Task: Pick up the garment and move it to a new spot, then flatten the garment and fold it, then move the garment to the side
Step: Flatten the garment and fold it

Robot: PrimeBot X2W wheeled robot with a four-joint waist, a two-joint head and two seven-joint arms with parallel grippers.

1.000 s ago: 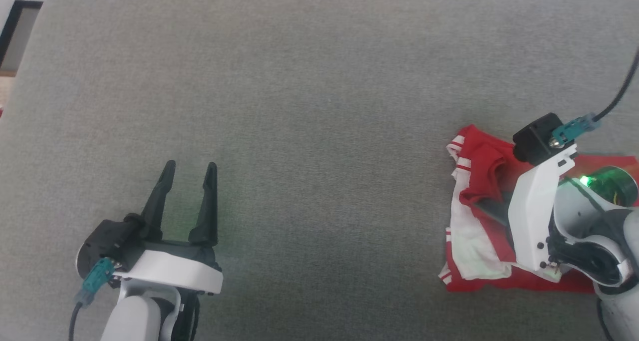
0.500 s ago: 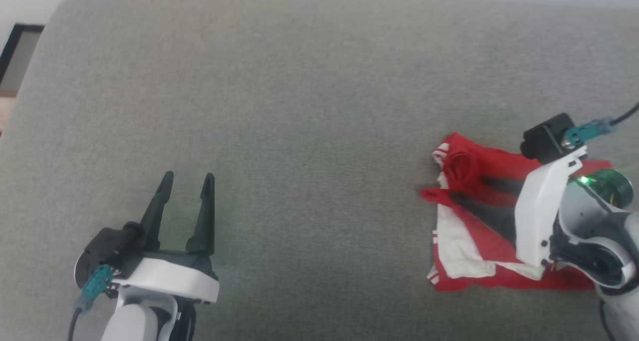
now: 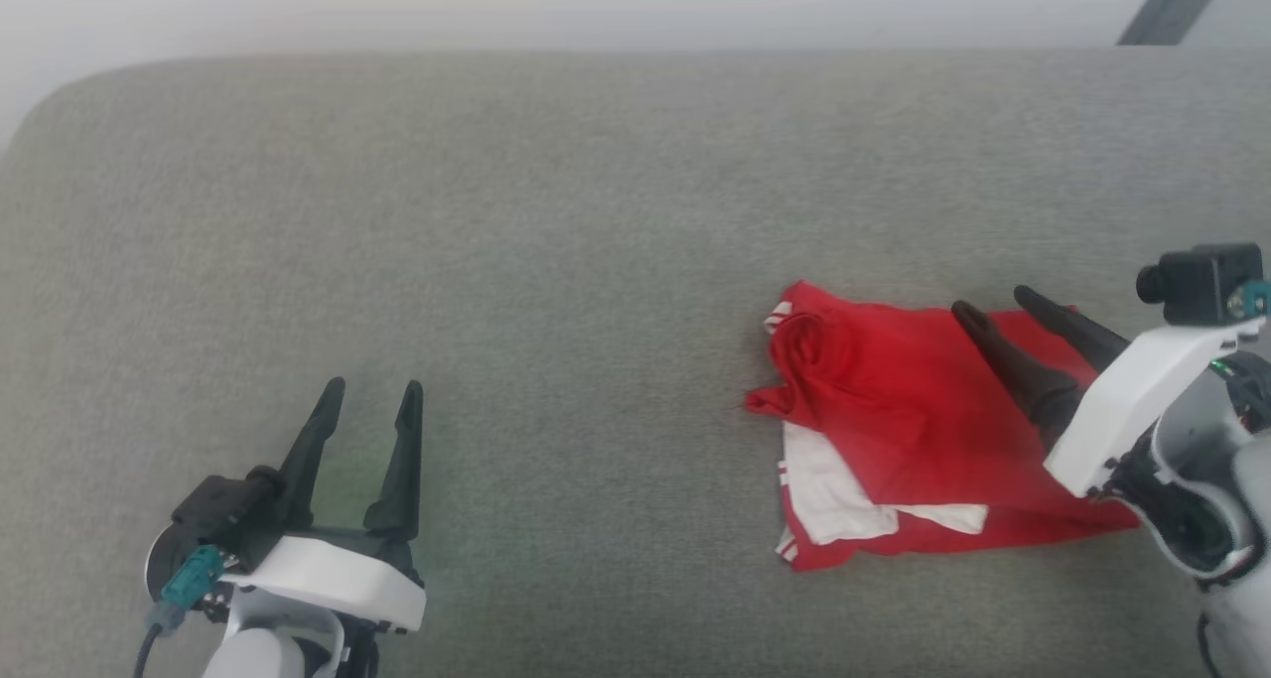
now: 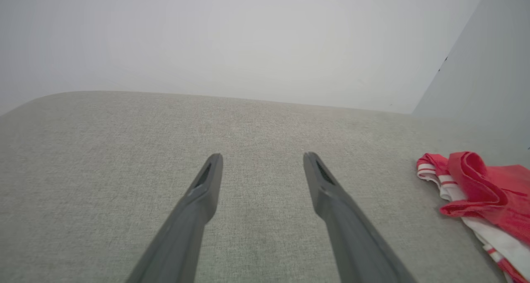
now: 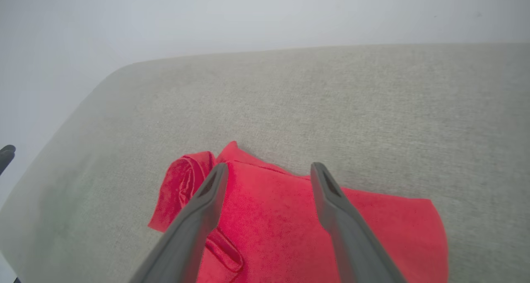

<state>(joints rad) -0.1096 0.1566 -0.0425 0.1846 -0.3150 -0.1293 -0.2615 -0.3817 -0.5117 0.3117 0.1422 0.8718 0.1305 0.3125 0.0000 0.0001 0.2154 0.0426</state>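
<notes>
The garment (image 3: 894, 430) is a red T-shirt with white, striped sleeve ends, lying folded in a loose pile on the right side of the grey cushion (image 3: 556, 221). It also appears in the left wrist view as red and white cloth (image 4: 480, 192) at the far right, and in the right wrist view as red cloth (image 5: 281, 229) beneath the fingers. My right gripper (image 3: 993, 301) hovers open over the garment's right part, holding nothing. My left gripper (image 3: 372, 388) stands open over bare cushion at the lower left, far from the garment.
The cushion's rounded far-left corner (image 3: 60, 102) and far edge meet a pale wall (image 3: 496, 3). A dark slanted object (image 3: 1172, 3) shows at the top right beyond the cushion. Wide bare cushion lies between the two grippers.
My right gripper has opened, let go of the garment and drawn back to the right; the cloth has settled flatter. The head camera has shifted, so the far edge now shows. The left gripper holds its pose.
</notes>
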